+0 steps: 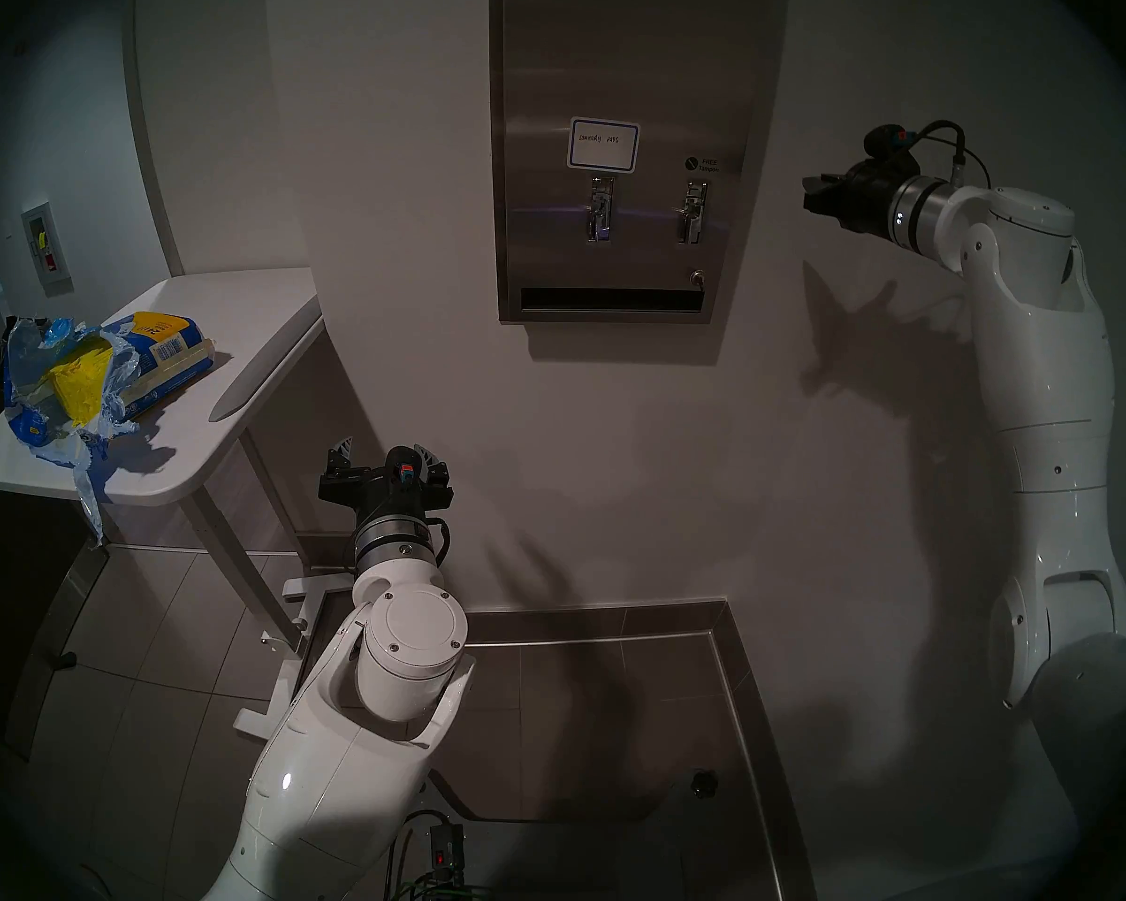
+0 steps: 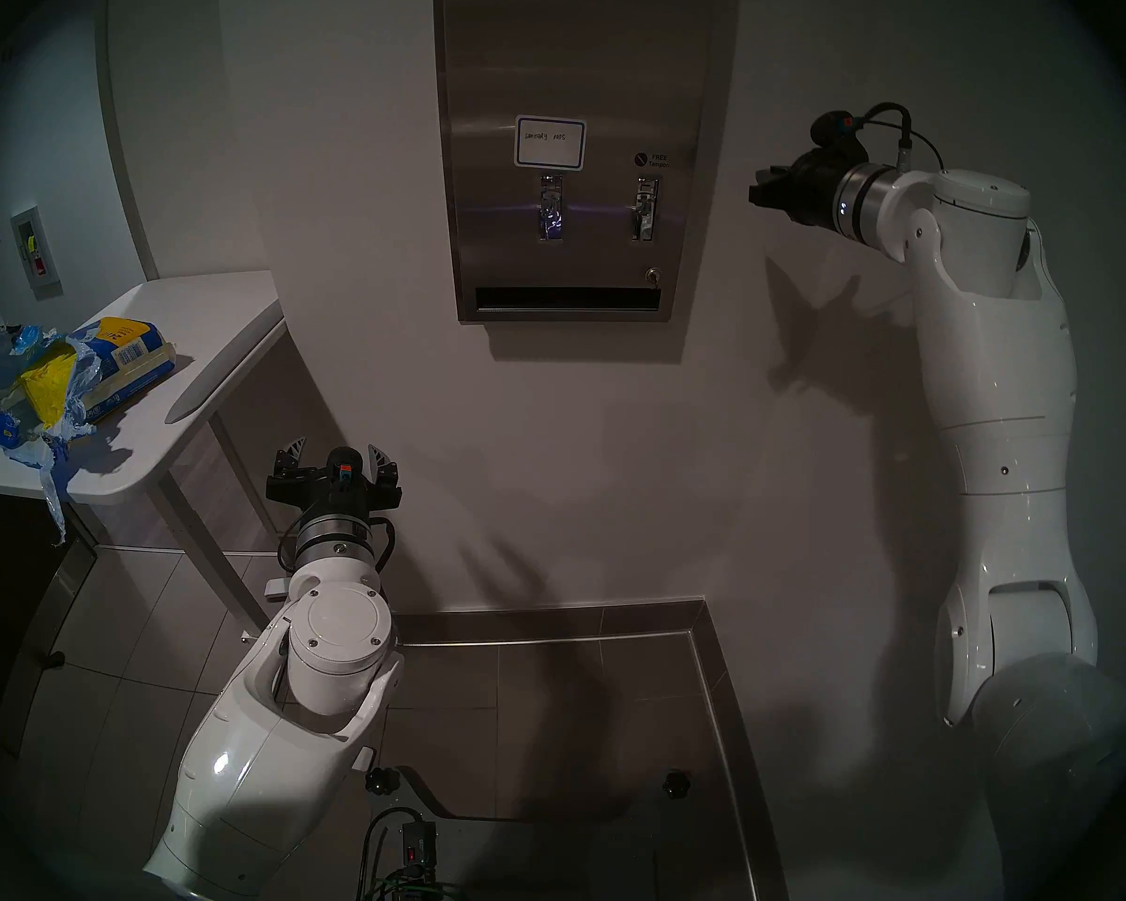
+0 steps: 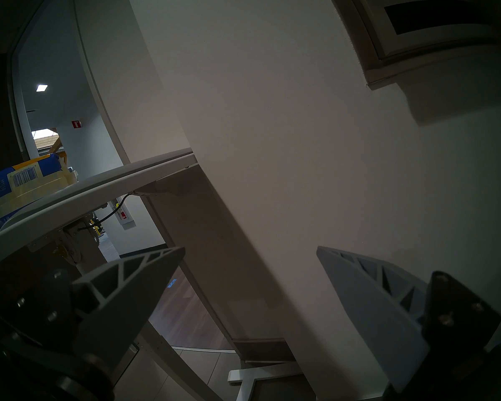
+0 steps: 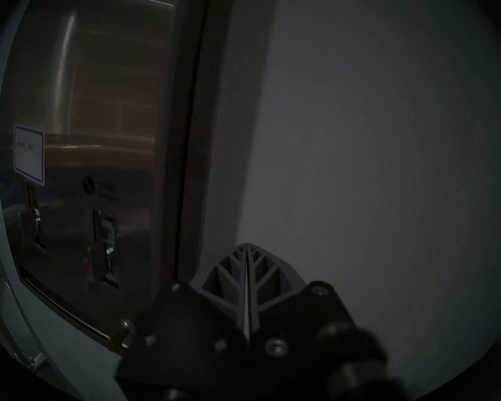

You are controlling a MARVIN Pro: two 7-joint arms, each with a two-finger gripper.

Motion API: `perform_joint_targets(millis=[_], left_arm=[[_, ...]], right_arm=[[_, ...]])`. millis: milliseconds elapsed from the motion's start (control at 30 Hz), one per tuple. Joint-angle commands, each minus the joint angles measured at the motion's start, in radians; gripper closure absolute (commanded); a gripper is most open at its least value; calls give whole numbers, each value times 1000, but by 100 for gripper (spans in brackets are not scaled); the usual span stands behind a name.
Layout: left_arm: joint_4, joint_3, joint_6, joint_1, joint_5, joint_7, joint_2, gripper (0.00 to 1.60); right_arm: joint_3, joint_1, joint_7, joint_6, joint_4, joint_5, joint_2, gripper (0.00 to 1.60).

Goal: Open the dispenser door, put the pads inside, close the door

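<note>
Both hands empty, pads [image 1: 79, 386] far left

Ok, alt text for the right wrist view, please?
The right gripper's grey ribbed fingers are pressed shut, empty, before a bare wall. To the left hangs the closed brushed-steel dispenser door with its blue-bordered white label.

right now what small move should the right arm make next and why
Probably lower the right gripper along the wall, just off the right edge of the dispenser door. The door sits flush and shut, the yellow pads lie in their torn pack on the table, and the right fingers are pressed together, empty, beside that edge. The left gripper is open and low, ready for the pads.
</note>
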Motion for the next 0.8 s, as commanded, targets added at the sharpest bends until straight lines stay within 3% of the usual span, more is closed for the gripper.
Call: perform_joint_targets(millis=[0, 433, 767], left_arm=[[-29, -3, -12, -26, 3, 1, -2, 0], [-29, -2, -13, -26, 2, 1, -2, 0], [-29, -2, -13, -26, 2, 1, -2, 0]], right_arm=[[75, -118, -29, -4, -76, -1, 23, 160], [170, -274, -62, -3, -121, 20, -11, 160], [185, -349, -64, -46, -116, 29, -36, 160]])
